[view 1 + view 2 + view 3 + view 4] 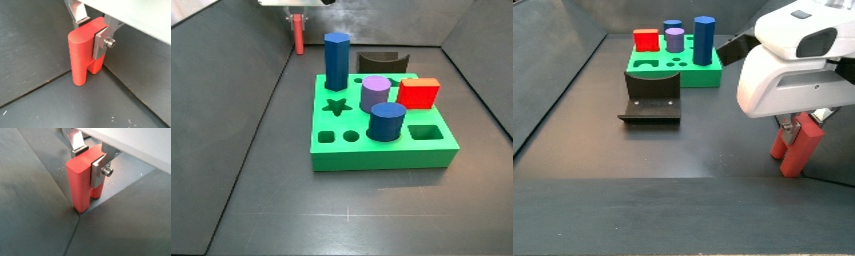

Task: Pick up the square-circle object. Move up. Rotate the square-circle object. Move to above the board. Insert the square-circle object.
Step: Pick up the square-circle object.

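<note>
With my gripper (97, 31) clamped on the upright square-circle object (83, 55) at the floor corner, well apart from the board (382, 140), I lift straight up, keeping the squeeze firm.

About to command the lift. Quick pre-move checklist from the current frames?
1. Gripper at the square-circle object, at the floor's edge away from the board: ok.
2. Fingers clamped on its upper end, one plate on each side: ok in both wrist views.
3. Piece upright, lower end at the floor: ok; contact with the floor itself, cannot tell.
4. Space right around the piece free of other parts: ok in a side view.
5. Fixture well clear of the gripper: ok.
6. Free hole on the board that fits this piece: cannot tell.
</note>
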